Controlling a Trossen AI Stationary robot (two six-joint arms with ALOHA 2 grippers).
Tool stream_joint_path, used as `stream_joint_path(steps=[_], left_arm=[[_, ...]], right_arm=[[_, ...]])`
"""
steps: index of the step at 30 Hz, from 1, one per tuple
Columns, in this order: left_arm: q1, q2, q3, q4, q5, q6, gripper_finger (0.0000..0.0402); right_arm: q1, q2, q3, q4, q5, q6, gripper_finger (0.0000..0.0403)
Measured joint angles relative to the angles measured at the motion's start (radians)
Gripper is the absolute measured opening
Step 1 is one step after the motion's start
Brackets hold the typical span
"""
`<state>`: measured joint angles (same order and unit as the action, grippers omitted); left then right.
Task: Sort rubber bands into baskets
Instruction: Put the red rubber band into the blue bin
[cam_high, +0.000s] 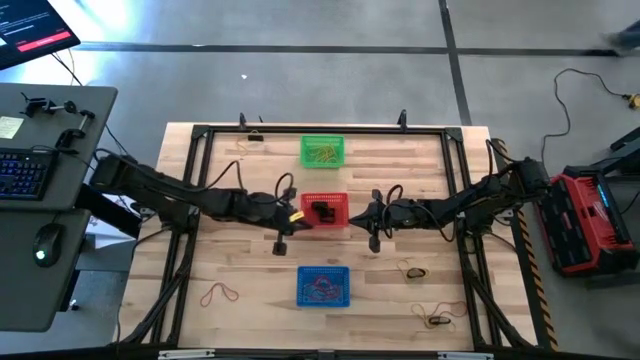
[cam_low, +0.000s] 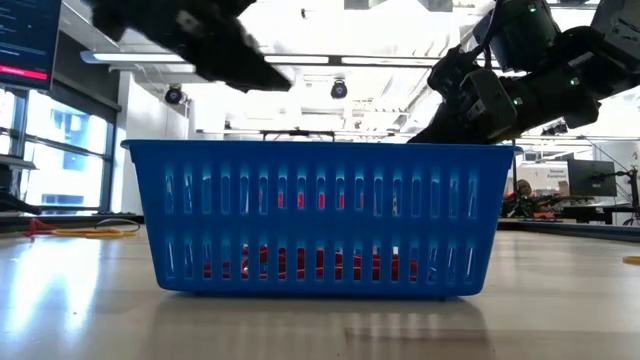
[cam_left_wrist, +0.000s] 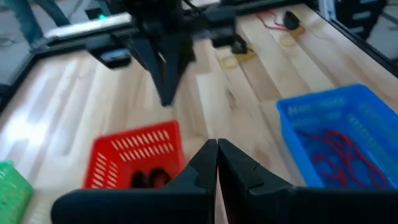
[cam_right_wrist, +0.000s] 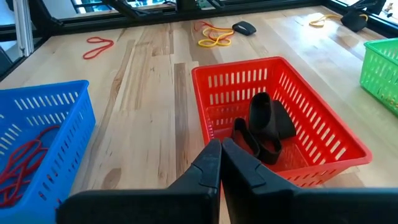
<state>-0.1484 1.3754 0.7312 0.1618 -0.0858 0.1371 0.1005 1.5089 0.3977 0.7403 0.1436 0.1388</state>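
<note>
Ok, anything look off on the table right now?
Sorting itself looks consistent: black bands in the red basket, red bands in the blue basket. A few loose bands still lie on the table, unsorted.

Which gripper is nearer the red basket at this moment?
Right. The left gripper is shut at the red basket's left rim, but well above it. The right gripper, also shut, sits just off the basket's right side.
</note>
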Motion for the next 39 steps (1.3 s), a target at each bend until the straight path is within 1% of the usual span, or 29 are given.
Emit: stream_joint_path(steps=[6,16,19,24,32,34,37,39], left_arm=[[-0.061,-0.073,-0.045,-0.105,0.000,-0.032,0.0003],[-0.176,-0.154,-0.048,-0.315,0.000,-0.116,0.0003],[-0.203,-0.166,-0.048,-0.330,-0.002,-0.138,0.0003],[-0.235,-0.165,-0.048,-0.261,-0.013,-0.116,0.0003],[-0.235,-0.164,-0.055,-0.202,-0.019,-0.100,0.0003],[-0.235,-0.165,-0.101,-0.084,-0.019,-0.099,0.0003],[-0.230,-0.163,-0.203,0.126,-0.001,-0.100,0.0003],[-0.223,-0.163,-0.261,0.229,-0.001,-0.105,0.0003]], right_arm=[[0.000,0.000,0.000,0.003,-0.003,0.000,0.0000],[0.000,0.000,0.000,-0.004,-0.006,0.002,0.0000],[0.000,0.000,0.000,-0.005,-0.006,0.000,0.0000],[0.000,0.000,0.000,-0.006,-0.006,-0.007,0.0000],[0.000,0.000,0.000,-0.012,-0.005,-0.008,0.0000],[0.000,0.000,0.000,-0.012,-0.005,-0.008,0.0000],[0.000,0.000,0.000,-0.012,-0.005,-0.008,0.0000],[0.000,0.000,0.000,-0.012,-0.005,-0.008,0.0000]])
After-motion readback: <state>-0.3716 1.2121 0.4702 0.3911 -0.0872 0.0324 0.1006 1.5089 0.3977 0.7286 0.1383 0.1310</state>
